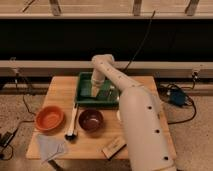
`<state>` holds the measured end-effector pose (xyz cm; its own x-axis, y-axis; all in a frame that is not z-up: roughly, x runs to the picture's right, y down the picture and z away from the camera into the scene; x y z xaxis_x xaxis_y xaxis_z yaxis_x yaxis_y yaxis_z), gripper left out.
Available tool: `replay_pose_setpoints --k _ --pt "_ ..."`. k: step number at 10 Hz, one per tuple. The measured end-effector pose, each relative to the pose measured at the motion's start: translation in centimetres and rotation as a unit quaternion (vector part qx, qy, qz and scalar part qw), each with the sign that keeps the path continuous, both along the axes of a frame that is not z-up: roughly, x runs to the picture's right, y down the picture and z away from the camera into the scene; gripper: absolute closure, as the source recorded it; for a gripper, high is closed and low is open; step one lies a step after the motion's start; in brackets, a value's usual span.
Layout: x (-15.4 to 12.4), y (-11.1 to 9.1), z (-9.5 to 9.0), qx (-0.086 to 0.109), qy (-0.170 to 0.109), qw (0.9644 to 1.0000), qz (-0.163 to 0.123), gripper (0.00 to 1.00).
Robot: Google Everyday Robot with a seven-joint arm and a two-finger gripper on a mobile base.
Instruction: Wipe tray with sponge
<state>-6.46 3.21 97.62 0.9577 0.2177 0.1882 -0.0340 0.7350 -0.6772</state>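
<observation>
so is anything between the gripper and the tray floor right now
Nothing visible does. The gripper reaches down inside the tray at its left part. The orange bowl, dark bowl and brush sit outside, in front.

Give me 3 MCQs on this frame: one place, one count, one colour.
1. Where is the gripper?
A. over the orange bowl
B. down inside the tray
C. off the table

2. How many round bowls are on the table?
A. two
B. four
C. none

3. What colour is the tray?
A. white
B. red
C. dark green

Answers:
1 B, the arm reaches down into the tray at the table's far side.
2 A, an orange bowl and a dark brown bowl sit in front of the tray.
3 C, its raised sides read dark green against the wood.
</observation>
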Motion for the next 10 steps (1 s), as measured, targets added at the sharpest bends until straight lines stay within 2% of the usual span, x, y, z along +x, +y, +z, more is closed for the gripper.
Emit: replay_pose_setpoints --k 3,6,8,10 --pt "3.2 2.0 -1.0 -0.009 0.005 0.9999 0.005 1.0" --pt "6.7 0.8 -0.8 -0.002 0.032 0.9992 0.025 0.98" --pt "6.9 0.4 -0.7 0.0 0.036 0.9989 0.028 0.94" --pt "6.8 0.4 -0.7 0.0 0.035 0.999 0.028 0.78"
